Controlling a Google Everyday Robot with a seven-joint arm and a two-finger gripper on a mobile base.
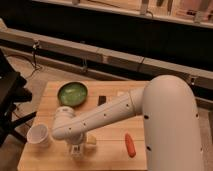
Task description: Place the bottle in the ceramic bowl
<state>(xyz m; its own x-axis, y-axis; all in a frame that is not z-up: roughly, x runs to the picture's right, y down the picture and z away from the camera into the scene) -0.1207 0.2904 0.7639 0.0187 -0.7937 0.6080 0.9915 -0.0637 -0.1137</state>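
The ceramic bowl [72, 93] is green and glossy and sits at the back left of the wooden table [110, 155]. My gripper [76, 149] hangs from the white arm and is down at the table surface near the front left, well in front of the bowl. A small pale thing [91, 142] lies right beside the gripper on its right. It looks like part of the bottle, the rest hidden by the gripper.
A white paper cup [39, 135] stands left of the gripper. An orange carrot-like item [130, 145] lies at the front right. A small dark object [102, 100] and a small white block [120, 93] lie right of the bowl. My arm spans the table.
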